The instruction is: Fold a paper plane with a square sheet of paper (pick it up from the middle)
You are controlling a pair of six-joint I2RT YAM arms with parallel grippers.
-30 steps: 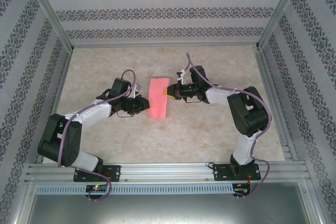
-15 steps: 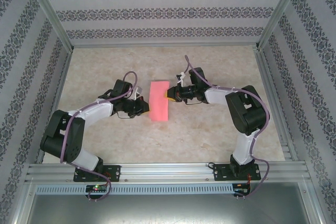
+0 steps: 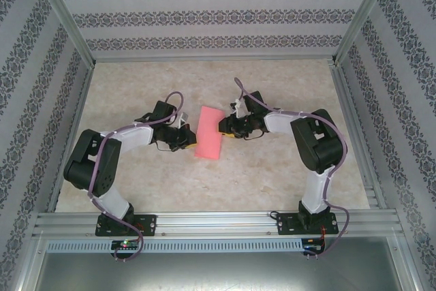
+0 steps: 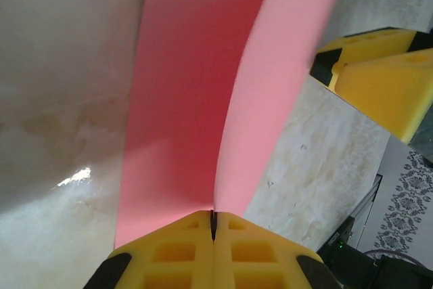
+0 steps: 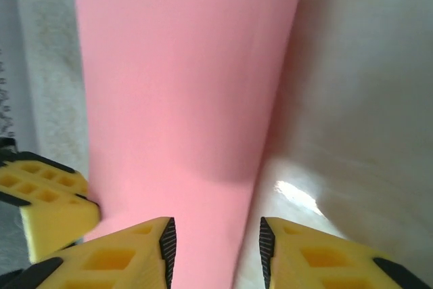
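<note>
Between left pincer (image 3: 193,144) and right pincer (image 3: 222,127), one pink paper sheet (image 3: 209,134).

square sheet of paper (image 3: 210,132) now skewed, far end swung right, left gripper (image 3: 191,143) pushes further in at its left edge, left elbow (image 3: 92,168) drawn inward

Bright diffuse light; close paper (image 4: 196,99) blurred

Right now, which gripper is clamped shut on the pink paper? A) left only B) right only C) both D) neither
A. The left gripper has its jaws pressed together on the edge of the pink paper, while the right gripper has its jaws apart.
</note>
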